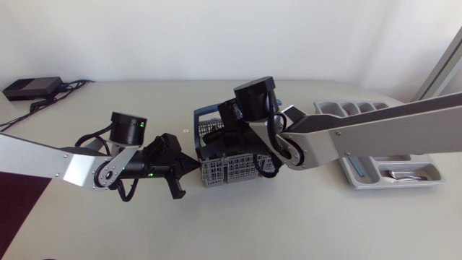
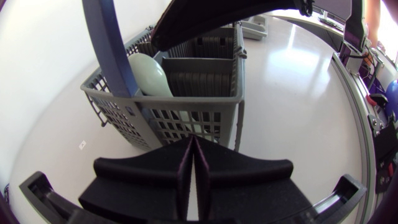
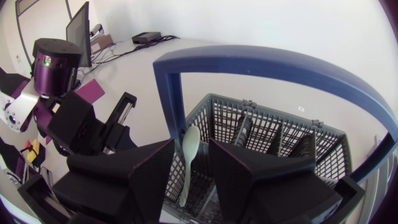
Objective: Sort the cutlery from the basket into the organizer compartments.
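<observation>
**Right arm.** My right end effector [image 3: 191, 164] hangs over the basket [image 1: 229, 170], under the arch of its blue handle [image 3: 261, 62]. Its fingers are spread, one on each side of a pale green spoon [image 3: 190, 144]. The spoon stands upright in a basket compartment, bowl up, close beside the handle's post. The right wrist view shows a gap on both sides of the spoon's stem, so I report this end effector released, straddling but not gripping. I judge the straddle to be the line-up for a pinch on the stem, taken from above because the grid walls block any side approach.

**Left arm.** My left end effector [image 1: 179, 172] is low over the bench [image 1: 289, 224], just beside the basket's left wall. Its fingers are clenched flat together on nothing, and they point at the grey lattice. I cannot tell whether the tips touch the wall. I judge this a bracing station, meant to stop the light basket sliding or lifting when the spoon is drawn out.

**Destination.** The organizer [image 1: 433, 172] lies well apart, at the right end of the bench and partly under the right arm. One compartment holds metal cutlery [image 1: 401, 175] and another holds a blue-handled piece [image 1: 359, 168].

**Risk.** The handle post sits close to the spoon, so the closing finger could foul it.
</observation>
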Controlling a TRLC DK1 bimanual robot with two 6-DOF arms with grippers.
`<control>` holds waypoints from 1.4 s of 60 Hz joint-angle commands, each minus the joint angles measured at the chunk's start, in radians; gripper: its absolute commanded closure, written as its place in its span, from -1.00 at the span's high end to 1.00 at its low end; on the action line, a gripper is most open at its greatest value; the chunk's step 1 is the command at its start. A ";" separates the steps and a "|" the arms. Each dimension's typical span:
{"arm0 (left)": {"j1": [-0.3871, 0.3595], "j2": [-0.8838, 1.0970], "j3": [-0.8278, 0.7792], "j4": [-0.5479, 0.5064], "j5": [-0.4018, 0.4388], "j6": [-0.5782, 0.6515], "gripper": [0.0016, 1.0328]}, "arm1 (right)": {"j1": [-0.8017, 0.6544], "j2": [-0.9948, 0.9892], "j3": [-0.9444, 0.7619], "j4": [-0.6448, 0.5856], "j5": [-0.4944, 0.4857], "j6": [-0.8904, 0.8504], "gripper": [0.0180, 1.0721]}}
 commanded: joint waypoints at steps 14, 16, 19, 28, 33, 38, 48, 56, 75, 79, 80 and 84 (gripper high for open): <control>-0.008 0.015 0.007 0.007 0.004 -0.019 -0.94 | -0.016 0.073 0.074 -0.038 -0.042 0.065 -0.09; -0.008 0.015 0.007 0.007 0.005 -0.019 -0.94 | -0.016 0.074 0.076 -0.038 -0.044 0.066 -0.09; -0.008 0.017 0.007 0.007 0.005 -0.017 -0.94 | -0.016 0.076 0.076 -0.038 -0.042 0.068 -0.09; -0.006 0.017 0.007 0.007 0.005 -0.017 -0.94 | -0.019 0.087 0.080 -0.035 -0.042 0.069 -0.09; -0.006 0.017 0.007 0.007 0.005 -0.016 -0.94 | -0.021 0.097 0.083 -0.032 -0.042 0.069 -0.10; -0.006 0.017 0.007 0.007 0.005 -0.016 -0.94 | -0.022 0.105 0.085 -0.024 -0.045 0.068 -0.11; -0.006 0.020 0.009 0.007 0.005 -0.014 -0.94 | -0.016 0.114 0.089 -0.018 -0.056 0.065 -0.13; -0.005 0.022 0.009 0.007 0.005 -0.014 -0.94 | -0.010 0.111 0.083 -0.011 -0.067 0.061 -0.13; -0.009 0.025 0.012 0.008 0.005 -0.014 -0.94 | 0.008 0.110 0.066 0.026 -0.064 0.049 -0.44; -0.009 0.025 0.014 0.007 0.005 -0.016 -0.94 | 0.008 0.116 0.066 0.026 -0.064 0.049 -0.48; -0.011 0.025 0.014 0.008 0.005 -0.016 -0.94 | 0.008 0.116 0.066 0.028 -0.064 0.048 -0.48; -0.011 0.026 0.012 0.008 0.005 -0.016 -0.94 | 0.007 0.117 0.066 0.028 -0.062 0.048 -0.48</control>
